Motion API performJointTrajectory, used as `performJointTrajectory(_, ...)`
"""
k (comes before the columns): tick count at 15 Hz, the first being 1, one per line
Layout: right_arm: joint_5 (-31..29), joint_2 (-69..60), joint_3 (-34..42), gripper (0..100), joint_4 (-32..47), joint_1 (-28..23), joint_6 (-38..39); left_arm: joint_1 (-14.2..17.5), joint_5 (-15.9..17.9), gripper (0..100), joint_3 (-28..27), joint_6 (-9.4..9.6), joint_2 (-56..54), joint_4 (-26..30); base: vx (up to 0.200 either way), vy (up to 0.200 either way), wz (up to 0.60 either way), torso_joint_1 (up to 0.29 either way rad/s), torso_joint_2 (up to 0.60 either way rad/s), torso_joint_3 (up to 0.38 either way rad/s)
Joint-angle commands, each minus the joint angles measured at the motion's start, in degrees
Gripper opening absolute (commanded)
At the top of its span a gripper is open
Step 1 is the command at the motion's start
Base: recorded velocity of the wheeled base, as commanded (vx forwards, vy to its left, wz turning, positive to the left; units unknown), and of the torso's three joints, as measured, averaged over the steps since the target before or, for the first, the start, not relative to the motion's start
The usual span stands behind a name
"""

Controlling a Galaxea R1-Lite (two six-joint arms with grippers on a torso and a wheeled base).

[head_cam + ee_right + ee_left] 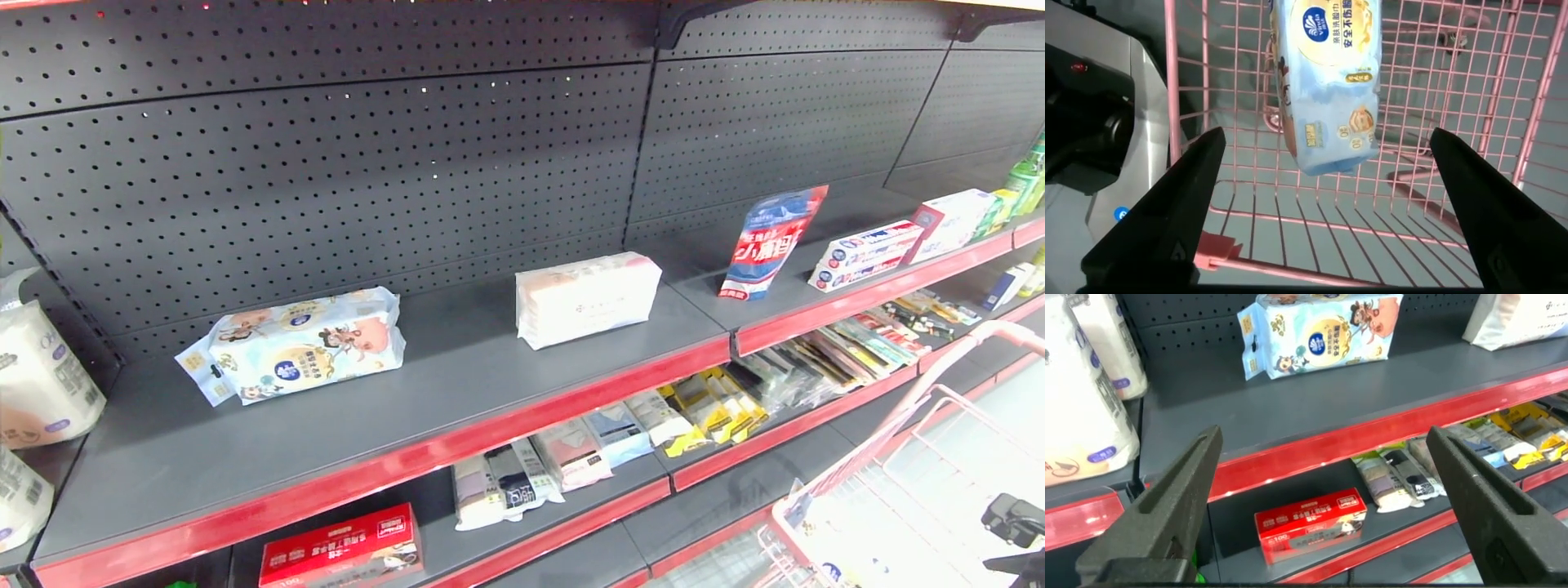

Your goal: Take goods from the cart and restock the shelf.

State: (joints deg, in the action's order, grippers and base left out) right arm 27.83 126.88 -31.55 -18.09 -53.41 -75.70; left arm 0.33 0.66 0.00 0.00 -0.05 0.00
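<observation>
Both fingers of the right gripper stand wide apart and hold nothing. Below it a light-blue pack lies inside the pink cart. The left gripper is also spread and without load, in front of the shelf. A similar printed pack rests on the shelf, well apart from a white pack.

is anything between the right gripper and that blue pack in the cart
Nothing visible does. The right gripper is open over the pink cart, and the blue pack lies straight ahead of the gap between its fingers, with only the cart's wire mesh beside and behind it.
</observation>
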Motion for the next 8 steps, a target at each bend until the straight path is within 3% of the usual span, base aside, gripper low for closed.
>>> performJointTrajectory(1, 0.0, -0.1, -0.1, 100, 0.0, 0.0, -0.1, 0.0, 0.0, 100, 0.0, 0.0, 0.0, 0.0, 0.0, 0.0, 0.0, -0.144, 0.31, 0.163)
performJointTrajectory(8, 0.0, -0.2, 0.1, 100, 0.0, -0.1, -1.1, 0.0, 0.0, 100, 0.0, 0.0, 0.0, 0.0, 0.0, 0.0, 0.0, -0.152, 0.34, 0.182)
